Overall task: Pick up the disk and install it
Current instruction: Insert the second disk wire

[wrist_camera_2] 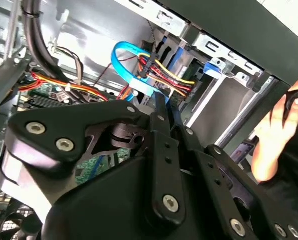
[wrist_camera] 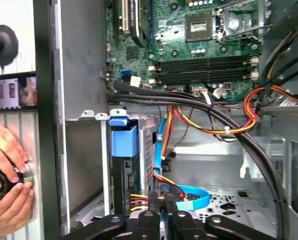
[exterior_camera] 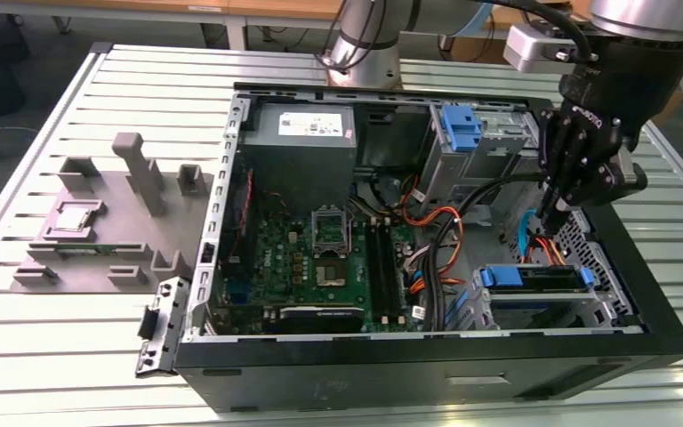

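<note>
1. Step in hand (my read): late in the install. The disk (exterior_camera: 543,280), a flat grey hard drive framed by a blue plastic carrier, sits in the metal drive cage at about 4 o'clock of the open black computer case (exterior_camera: 437,369) in the exterior view. In the first wrist view its blue tab (wrist_camera: 124,140) shows at the cage mouth. It looks seated or nearly so.
2. The black gripper (exterior_camera: 551,218) hangs inside the case at approx 3 o'clock, just above that cage and not touching the disk. Its jaws are drawn together. In the second wrist view a sliver of blue shows between them (held, or merely behind? can't tell).
3. Any further move calls for slow, straight travel. The tips sit right among wiring, w/ little room either side.
4. In the way: a light-blue flat data cable (wrist_camera: 188,197) loops beside the tips, and a red, yellow and orange wire bundle (wrist_camera: 213,127) and thick black cables cross nearby.
5. Around: a green motherboard (exterior_camera: 317,258) mid-case, a grey power supply box (exterior_camera: 306,133) at 11 o'clock, and a lone blue plastic bracket (exterior_camera: 461,124) at 1 o'clock.
6. A person's hand (wrist_camera: 4,170) grips a round knob outside the case wall, near the working zone.
7. Outside the case at 9 o'clock, a grey moulded fixture (exterior_camera: 104,222) rests on the slatted metal desk (exterior_camera: 81,338), well apart.
</note>
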`<state>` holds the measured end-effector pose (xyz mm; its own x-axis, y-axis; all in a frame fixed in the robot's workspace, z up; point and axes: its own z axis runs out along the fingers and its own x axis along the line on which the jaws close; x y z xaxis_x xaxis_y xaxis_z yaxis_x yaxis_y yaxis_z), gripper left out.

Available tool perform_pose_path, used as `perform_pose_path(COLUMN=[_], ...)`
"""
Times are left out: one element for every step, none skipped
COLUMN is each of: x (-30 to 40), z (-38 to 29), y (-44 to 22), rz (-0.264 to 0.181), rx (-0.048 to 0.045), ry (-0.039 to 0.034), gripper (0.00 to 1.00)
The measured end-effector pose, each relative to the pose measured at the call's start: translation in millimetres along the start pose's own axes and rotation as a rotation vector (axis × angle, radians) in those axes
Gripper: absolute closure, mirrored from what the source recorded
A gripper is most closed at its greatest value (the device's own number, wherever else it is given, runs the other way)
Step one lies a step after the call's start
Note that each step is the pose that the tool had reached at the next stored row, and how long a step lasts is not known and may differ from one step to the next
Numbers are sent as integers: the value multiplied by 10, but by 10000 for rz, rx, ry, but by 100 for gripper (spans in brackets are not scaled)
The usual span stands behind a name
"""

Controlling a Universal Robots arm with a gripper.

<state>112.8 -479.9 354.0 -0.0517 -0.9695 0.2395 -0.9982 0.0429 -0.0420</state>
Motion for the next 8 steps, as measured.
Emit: perform_pose_path(x=[-1, -2, -4, -6, -8, -10, -11, -13], z=[6, 11, 18, 25, 33, 41, 48, 53], y=[0, 0, 1, 1, 1, 1, 1, 1], rz=[0, 0, 0, 0, -1, -2, -2, -3], rx=[1, 2, 2, 2, 3, 5, 5, 6], ry=[19, 33, 42, 50, 63, 85, 103, 110], gripper=[81, 81, 75, 75, 75, 75, 75, 76])
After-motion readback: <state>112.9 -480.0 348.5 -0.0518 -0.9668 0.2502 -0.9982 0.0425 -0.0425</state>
